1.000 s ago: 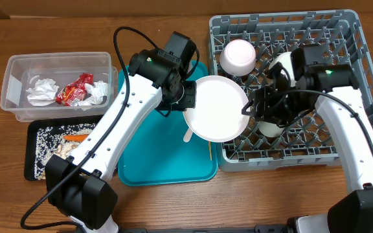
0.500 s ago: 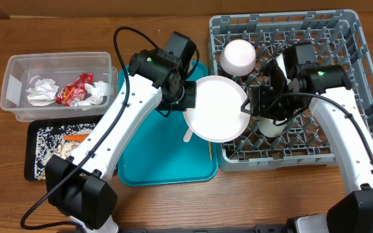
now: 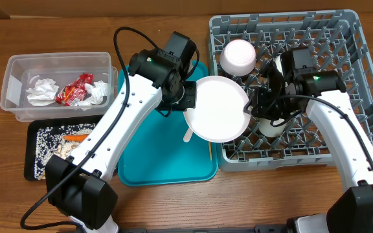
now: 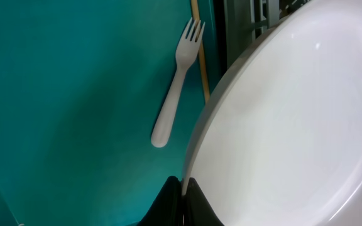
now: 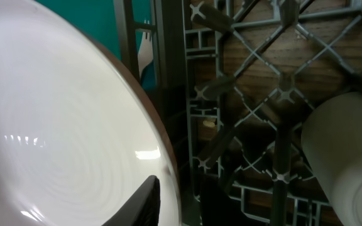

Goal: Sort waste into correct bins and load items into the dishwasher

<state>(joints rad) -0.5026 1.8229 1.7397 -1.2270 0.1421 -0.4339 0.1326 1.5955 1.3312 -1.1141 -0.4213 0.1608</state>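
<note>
Bright, even lighting overhead, with soft shadows. Wrist views are slightly blurred; glare streaks the plate (image 5: 24, 141) near its right edge.

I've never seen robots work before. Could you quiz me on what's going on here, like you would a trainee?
1. True or false: the white fork lies on the teal tray.
2. What is the left gripper pinching? A) the plate, by its rim; B) a chopstick; C) a napkin.
3. Fill in: the red wrapper sits in the clear ____.
Key: 1 true; 2 A; 3 tub.
</note>
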